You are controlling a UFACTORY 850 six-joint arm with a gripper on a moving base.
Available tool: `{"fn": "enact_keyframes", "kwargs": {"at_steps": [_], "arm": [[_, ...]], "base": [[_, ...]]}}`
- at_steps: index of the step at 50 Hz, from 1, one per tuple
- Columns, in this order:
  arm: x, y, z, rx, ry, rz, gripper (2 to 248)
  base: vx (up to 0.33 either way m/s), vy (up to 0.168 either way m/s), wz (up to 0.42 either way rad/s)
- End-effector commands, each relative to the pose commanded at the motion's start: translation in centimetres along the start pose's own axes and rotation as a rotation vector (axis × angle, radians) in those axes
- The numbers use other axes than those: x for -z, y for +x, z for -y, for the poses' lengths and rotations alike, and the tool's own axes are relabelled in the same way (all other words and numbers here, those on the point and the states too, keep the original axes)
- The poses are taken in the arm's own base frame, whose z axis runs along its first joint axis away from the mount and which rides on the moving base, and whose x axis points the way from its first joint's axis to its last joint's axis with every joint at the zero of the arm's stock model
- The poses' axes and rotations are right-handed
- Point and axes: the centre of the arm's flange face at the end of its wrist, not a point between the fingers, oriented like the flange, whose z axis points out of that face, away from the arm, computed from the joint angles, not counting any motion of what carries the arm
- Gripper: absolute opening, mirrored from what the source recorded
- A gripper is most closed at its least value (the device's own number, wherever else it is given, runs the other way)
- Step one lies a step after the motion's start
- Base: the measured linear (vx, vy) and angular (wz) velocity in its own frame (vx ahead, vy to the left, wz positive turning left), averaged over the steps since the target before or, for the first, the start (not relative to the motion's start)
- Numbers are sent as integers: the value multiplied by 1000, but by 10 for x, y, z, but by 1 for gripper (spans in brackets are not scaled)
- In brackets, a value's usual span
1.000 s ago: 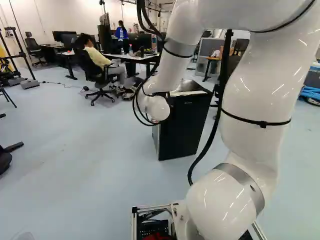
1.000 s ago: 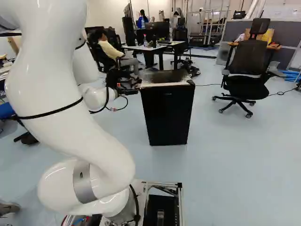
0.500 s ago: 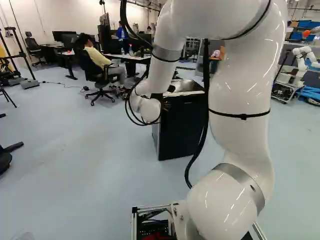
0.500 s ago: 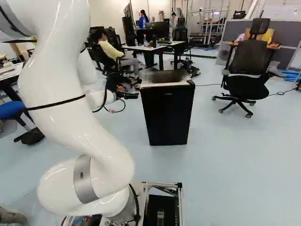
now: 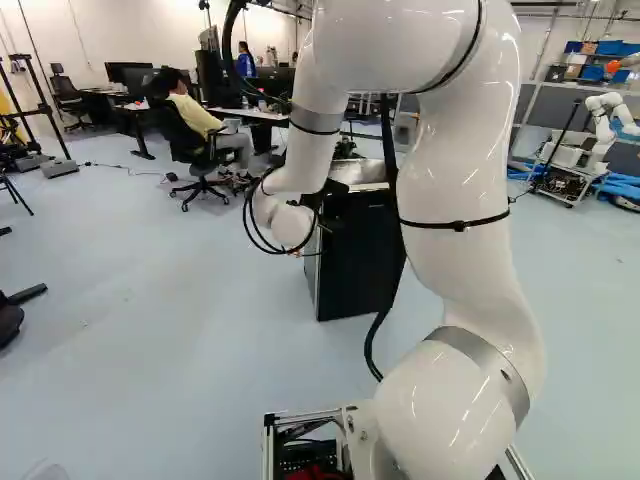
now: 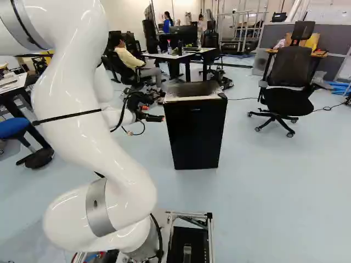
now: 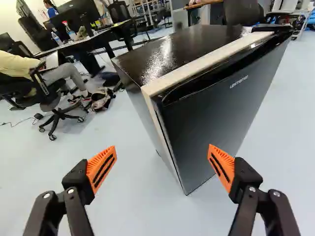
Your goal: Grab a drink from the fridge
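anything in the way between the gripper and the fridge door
Nothing visible stands between the open gripper and the black fridge door. The obstacle comes after that: the door is shut and hides the fridge's inside, so no drink shows, and any in there would be behind it.

Base views behind, wrist close

Bright, even light leaves white glare atop the glossy fridge (image 7: 202, 108).
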Motion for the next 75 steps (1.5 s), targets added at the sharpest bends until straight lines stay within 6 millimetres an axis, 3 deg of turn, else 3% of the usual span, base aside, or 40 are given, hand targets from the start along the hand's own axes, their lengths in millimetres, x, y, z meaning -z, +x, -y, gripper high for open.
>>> {"fn": "enact_keyframes", "kwargs": {"at_steps": [24, 75], "arm": [[-7, 0, 12, -49, -50, -36, 247], [-41, 11, 28, -118, -114, -104, 247]], "base": [[0, 0, 0], [0, 0, 0]]}}
